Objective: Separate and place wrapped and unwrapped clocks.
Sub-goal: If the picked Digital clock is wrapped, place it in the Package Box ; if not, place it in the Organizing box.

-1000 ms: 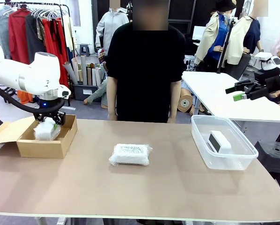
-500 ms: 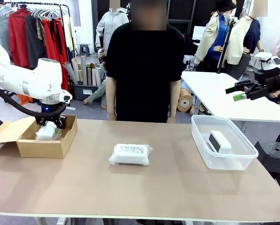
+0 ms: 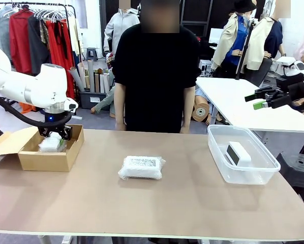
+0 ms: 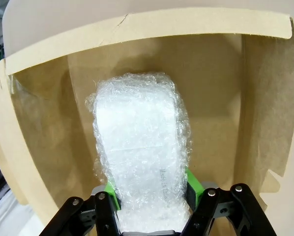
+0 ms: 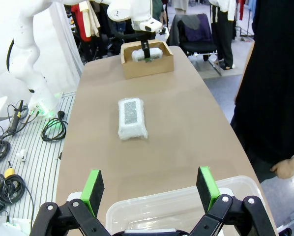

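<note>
My left gripper (image 3: 54, 134) is shut on the rounded wrapped clock (image 3: 51, 143), held low inside the cardboard box (image 3: 46, 160). In the left wrist view the green pads (image 4: 110, 191) press both sides of the bubble-wrapped bundle (image 4: 139, 157), with the box walls (image 4: 225, 98) all around. The flat wrapped clock (image 3: 141, 167) with its speckled label lies mid-table, also visible from the right wrist (image 5: 131, 118). The unwrapped white clock (image 3: 238, 153) leans inside the clear plastic tub (image 3: 246, 178). My right gripper (image 3: 256, 100) hangs open, high at the right, above the tub's rim (image 5: 186, 201).
A person in black stands at the far edge of the table, arms at their sides. The box's open flap (image 3: 7, 143) sticks out at the left. Bare tabletop lies between the box, the flat bundle and the tub. Another white table (image 3: 243, 109) stands behind at the right.
The left gripper has come down with the rounded bundle, deeper into the cardboard box, then held still. The right arm, the flat bundle and the tub have not moved.
</note>
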Robot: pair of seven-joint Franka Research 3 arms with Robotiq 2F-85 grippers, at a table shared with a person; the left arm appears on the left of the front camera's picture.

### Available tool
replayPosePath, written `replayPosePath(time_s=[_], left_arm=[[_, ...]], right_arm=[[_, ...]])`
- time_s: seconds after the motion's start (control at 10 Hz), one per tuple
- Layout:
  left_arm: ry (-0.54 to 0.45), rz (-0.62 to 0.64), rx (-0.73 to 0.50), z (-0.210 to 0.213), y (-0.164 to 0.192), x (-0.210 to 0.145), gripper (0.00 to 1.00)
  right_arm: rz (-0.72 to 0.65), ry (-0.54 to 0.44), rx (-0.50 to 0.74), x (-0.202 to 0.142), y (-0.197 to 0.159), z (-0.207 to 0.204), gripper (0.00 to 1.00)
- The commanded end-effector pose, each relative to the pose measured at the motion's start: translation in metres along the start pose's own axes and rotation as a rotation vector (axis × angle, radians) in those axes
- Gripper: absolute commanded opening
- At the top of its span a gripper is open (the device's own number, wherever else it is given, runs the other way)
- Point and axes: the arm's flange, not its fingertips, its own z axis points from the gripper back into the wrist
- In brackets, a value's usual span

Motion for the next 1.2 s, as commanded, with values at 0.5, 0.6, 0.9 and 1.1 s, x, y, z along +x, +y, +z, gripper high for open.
replayPosePath(time_s=[0.5, 0.6, 0.9, 1.1], left_arm=[[-0.003, 0.027, -0.016, 0.005, 0.006, 0.000, 1.00], [-0.004, 0.026, -0.021, 0.007, 0.007, -0.001, 1.00], [-0.030, 0.043, -0.044, 0.024, 0.012, -0.004, 1.00], [-0.051, 0.042, -0.044, 0.041, 0.015, -0.008, 1.00]], right_arm=[[-0.002, 0.004, 0.001, 0.002, 0.001, 0.000, 1.00], [-0.002, 0.004, 0.001, 0.002, 0.001, 0.000, 1.00], [-0.002, 0.004, 0.001, 0.002, 0.001, 0.000, 1.00], [-0.002, 0.004, 0.001, 0.002, 0.001, 0.000, 1.00]])
